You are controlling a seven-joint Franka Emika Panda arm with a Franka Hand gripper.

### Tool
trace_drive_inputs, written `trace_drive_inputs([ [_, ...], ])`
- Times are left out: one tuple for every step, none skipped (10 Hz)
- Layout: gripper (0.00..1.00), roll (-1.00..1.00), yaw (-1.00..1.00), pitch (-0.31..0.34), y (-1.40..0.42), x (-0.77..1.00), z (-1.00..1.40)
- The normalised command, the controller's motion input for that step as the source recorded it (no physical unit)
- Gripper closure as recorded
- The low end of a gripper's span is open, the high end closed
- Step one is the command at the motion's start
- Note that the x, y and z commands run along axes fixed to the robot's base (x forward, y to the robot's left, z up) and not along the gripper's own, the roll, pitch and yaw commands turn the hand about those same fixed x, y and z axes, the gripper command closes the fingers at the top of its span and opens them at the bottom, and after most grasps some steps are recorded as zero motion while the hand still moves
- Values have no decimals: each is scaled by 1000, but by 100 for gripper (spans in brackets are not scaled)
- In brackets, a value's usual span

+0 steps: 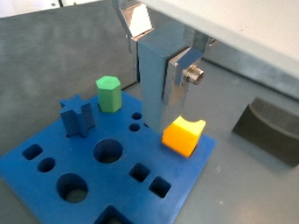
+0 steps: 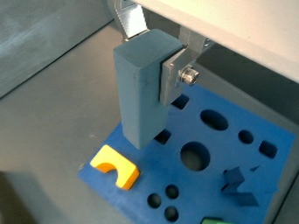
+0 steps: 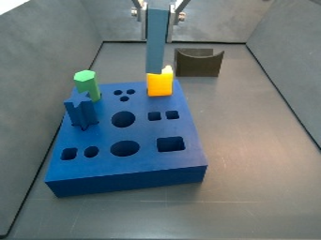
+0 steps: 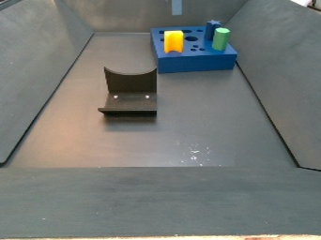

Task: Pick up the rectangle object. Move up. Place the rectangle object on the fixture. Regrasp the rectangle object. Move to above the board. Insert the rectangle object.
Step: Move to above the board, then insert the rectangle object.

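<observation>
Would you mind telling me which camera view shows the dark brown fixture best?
A side view shows the dark brown U-notched fixture best, whole with its base plate. Another side view shows it small, behind the bright-blue board; a wrist view crops it. The tool holds the grey-blue rectangular bar above the board.

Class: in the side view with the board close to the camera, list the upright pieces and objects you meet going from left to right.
Dark blue peg → green peg → rectangle object held in the gripper → fixture.
</observation>
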Motion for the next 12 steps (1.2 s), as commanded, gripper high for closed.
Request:
trace_drive_inputs([
  [100, -822, -27, -123, 38, -53, 7],
  [100, -547, -17, -90, 33, -50, 9],
  [100, -397, -10, -69, 27, -44, 4],
  [100, 0, 0, 0, 0, 0, -17],
  [100, 0, 0, -57, -14, -17, -166],
  [100, 0, 43, -89, -266, -40, -346],
  [100, 0, 103, -26, -474, 0, -369],
  [100, 0, 143, -86, -569, -77, -283],
  [100, 0, 211, -163, -511, -131, -200],
  [100, 0, 66, -57, -34, -49, -11],
  [100, 0, 0, 0, -14, 0, -43],
  [100, 0, -17, 0, -283, -34, -129],
])
